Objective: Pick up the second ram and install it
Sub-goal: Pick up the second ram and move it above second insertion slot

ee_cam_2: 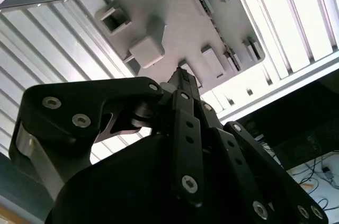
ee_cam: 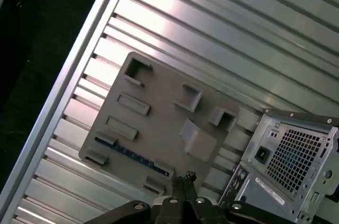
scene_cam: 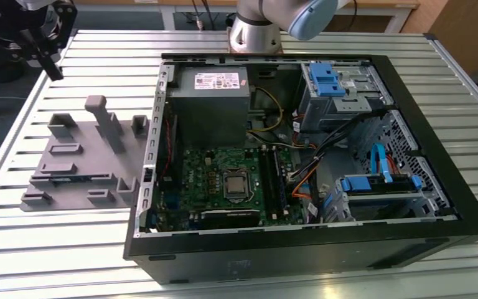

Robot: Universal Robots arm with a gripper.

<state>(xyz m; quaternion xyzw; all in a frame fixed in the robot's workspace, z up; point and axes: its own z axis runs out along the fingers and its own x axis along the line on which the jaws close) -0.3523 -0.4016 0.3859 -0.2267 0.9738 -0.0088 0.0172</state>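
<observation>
Gripper (ee_cam: 183,180), fingers closed on nothing, poised over grey tray (ee_cam: 159,126): we judge a descent unopened or off-line could strike the second ram (ee_cam: 132,156) and knock it askew.

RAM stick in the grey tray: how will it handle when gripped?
The second ram is a thin flat board, so probably stiff but light and fragile. It stands on edge in a tray slot, so it could bind if pulled crooked.
</observation>
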